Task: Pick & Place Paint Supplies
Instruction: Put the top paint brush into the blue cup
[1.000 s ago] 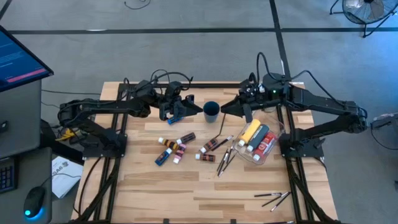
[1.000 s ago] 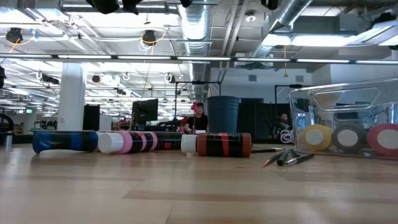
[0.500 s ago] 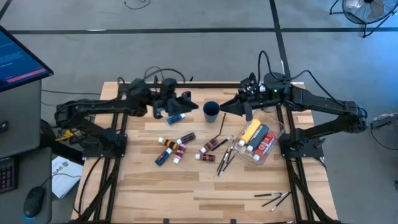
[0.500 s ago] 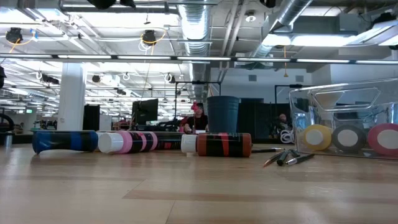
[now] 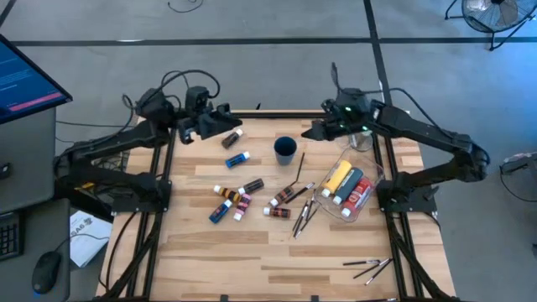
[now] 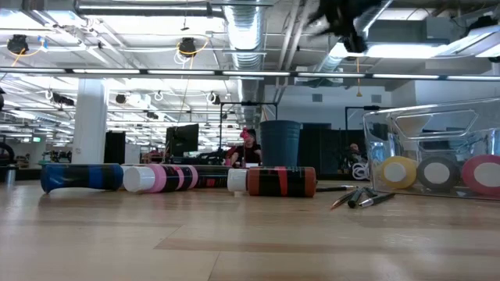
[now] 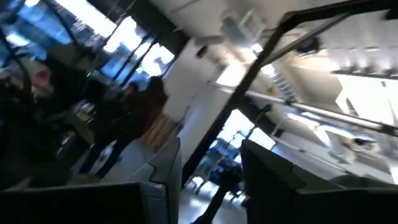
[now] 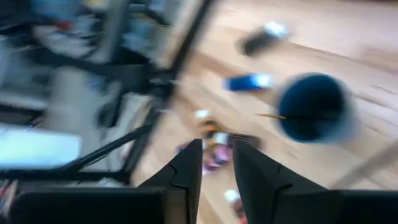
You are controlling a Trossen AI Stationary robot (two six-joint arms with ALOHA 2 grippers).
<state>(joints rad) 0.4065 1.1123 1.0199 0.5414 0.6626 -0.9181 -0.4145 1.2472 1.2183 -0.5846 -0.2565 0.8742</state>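
Several small paint tubes [image 5: 233,201] lie on their sides mid-table; the low view shows them in a row [image 6: 168,178]. A blue tube [image 5: 237,158] and a dark, white-capped one [image 5: 233,138] lie farther back. The yellow bottle [image 5: 338,176] lies in a clear bin [image 5: 359,205] with other tubes. Thin brushes lie beside the bin [image 5: 300,214] and near the front edge [image 5: 369,267]. My left gripper [image 5: 226,119] is open and hangs over the far left edge, pointing up into the room [image 7: 211,180]. My right gripper [image 5: 315,130] is open and hovers beyond the dark blue cup [image 8: 314,109].
The dark blue cup [image 5: 285,151] stands at mid-far table with a thin brush across its mouth [image 8: 292,116]. A clear jar [image 5: 362,139] stands by the right arm. The wooden top [image 5: 252,252] shows bare wood toward its near left part. A monitor stands off the table's left.
My left gripper has drawn back from the table's middle toward the far left edge and tipped upward, leaving the blue tube and the dark tube lying where it was. My right gripper has come down and pulled a little toward the far edge, away from the cup.
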